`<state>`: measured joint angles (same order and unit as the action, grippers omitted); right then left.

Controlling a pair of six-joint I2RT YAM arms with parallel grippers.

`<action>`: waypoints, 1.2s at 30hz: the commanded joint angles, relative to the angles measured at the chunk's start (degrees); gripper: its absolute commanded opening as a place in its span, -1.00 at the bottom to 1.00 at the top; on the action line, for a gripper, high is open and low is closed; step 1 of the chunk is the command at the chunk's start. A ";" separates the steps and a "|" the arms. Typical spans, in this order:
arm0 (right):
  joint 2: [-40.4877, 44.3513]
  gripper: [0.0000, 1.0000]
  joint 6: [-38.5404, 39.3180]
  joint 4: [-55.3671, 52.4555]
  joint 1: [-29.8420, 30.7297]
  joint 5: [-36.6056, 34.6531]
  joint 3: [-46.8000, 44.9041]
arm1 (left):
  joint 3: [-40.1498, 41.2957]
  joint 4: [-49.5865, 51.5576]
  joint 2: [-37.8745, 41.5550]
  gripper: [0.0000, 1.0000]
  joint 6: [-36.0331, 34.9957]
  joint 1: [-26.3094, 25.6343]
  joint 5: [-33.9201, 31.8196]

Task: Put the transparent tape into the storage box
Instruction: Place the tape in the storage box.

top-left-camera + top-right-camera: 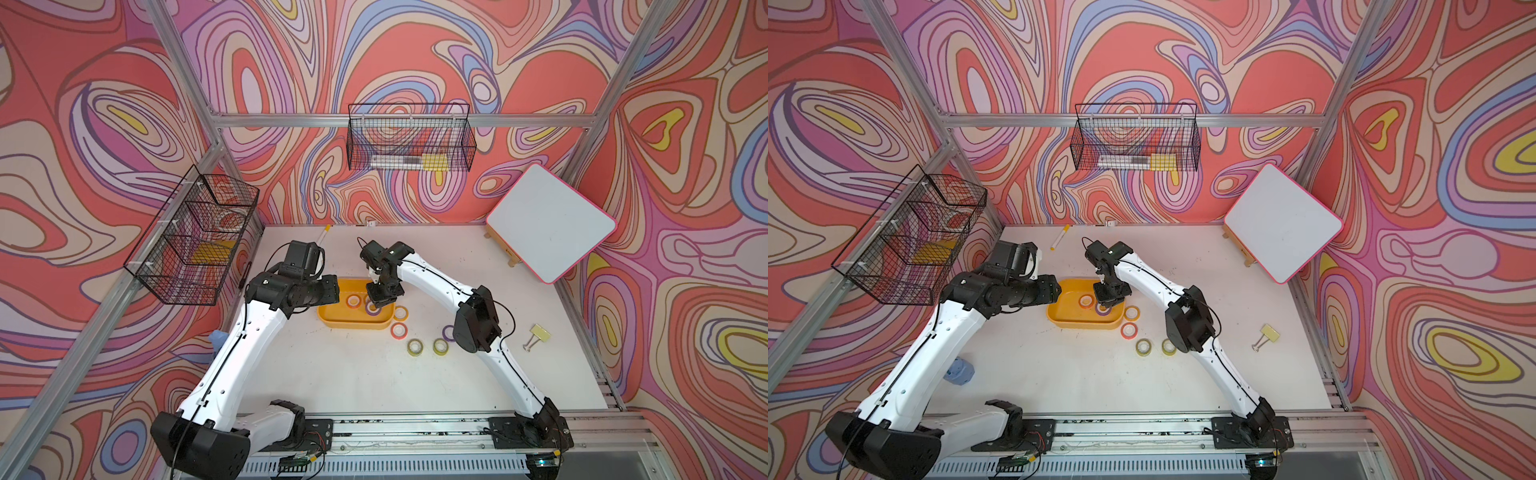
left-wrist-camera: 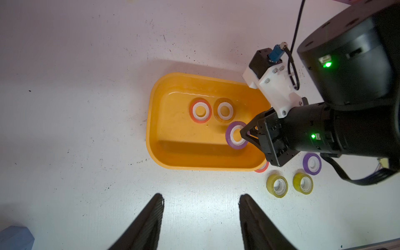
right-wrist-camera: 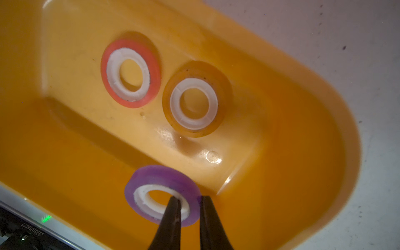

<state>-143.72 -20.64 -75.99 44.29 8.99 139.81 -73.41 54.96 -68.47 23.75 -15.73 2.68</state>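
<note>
Storage box: yellow-orange tray on desk.
Inside, flat on floor: red-orange tape roll, amber tape roll.
Purple tape roll: tilted over tray interior, wall pinched by right jaws, one finger through core.
Left jaws: spread, empty, above desk near tray.
Five further tape rolls: on desk, off tray's right end.

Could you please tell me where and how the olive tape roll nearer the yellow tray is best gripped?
The olive tape roll lies flat, hole up, clear of its neighbour; pinch its ring wall from above: one claw finger down the core hole, one outside.
</note>
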 commanded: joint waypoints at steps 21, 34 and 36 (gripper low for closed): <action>-6.76 -0.44 -0.35 1.37 0.53 -2.05 2.49 | 0.46 2.35 1.32 0.23 -2.10 0.44 -2.04; 1.89 -0.25 -0.84 4.43 0.49 -2.41 1.52 | 0.29 1.98 1.49 0.28 -2.21 0.67 -2.20; 5.04 -0.24 -0.94 5.66 0.53 -3.08 -0.69 | 0.19 2.25 1.75 0.30 -2.41 0.62 -2.13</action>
<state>-145.53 -21.08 -72.55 44.45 7.14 140.57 -73.36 55.40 -67.96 22.44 -15.33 1.28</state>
